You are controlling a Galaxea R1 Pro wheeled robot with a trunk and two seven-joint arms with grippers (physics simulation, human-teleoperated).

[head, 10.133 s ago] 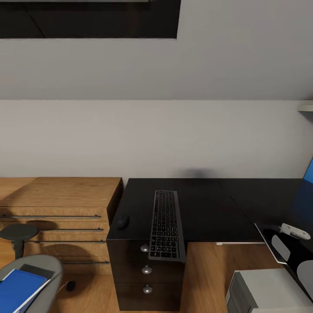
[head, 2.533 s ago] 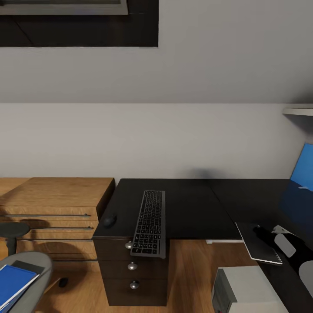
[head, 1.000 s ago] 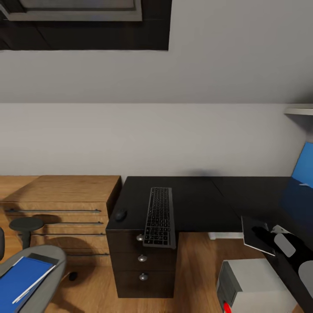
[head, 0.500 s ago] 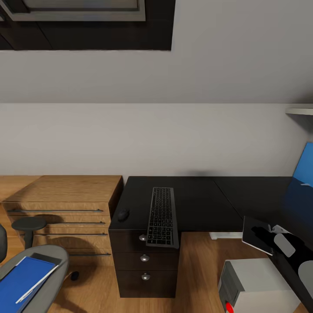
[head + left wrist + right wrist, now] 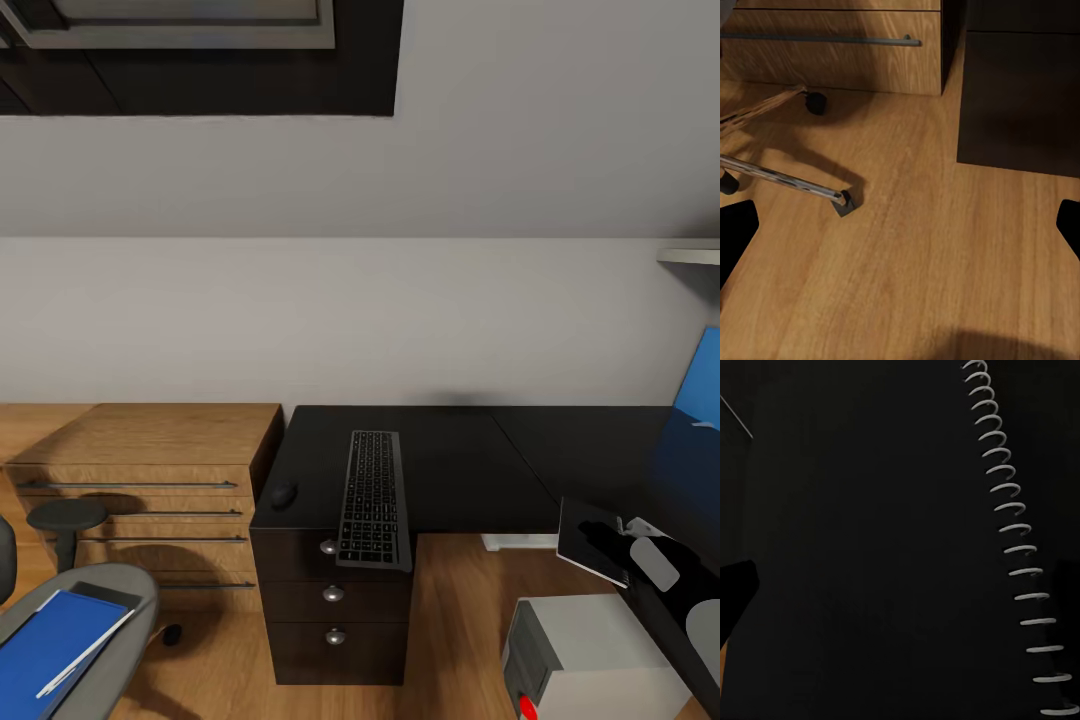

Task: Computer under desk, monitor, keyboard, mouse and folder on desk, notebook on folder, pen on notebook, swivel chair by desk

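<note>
Head view: right fingers [image 5: 622, 545] wide over notebook [image 5: 590, 540]; left fingers [image 5: 900, 225] wide; folder [image 5: 50, 645] cropped.

A low light-wood cabinet [image 5: 150, 450] with long dark bar handles stands against the grey wall [image 5: 350, 310]. Above the cabinet, a dark skylight [image 5: 200, 50] cuts into the sloped ceiling. Light-wood floor [image 5: 922, 255] runs before the cabinet.

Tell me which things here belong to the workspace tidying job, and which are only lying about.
Job: desk, keyboard, mouse, folder, pen, notebook, computer, swivel chair.

Lying about: light-wood cabinet, blue panel, wall shelf.
</note>
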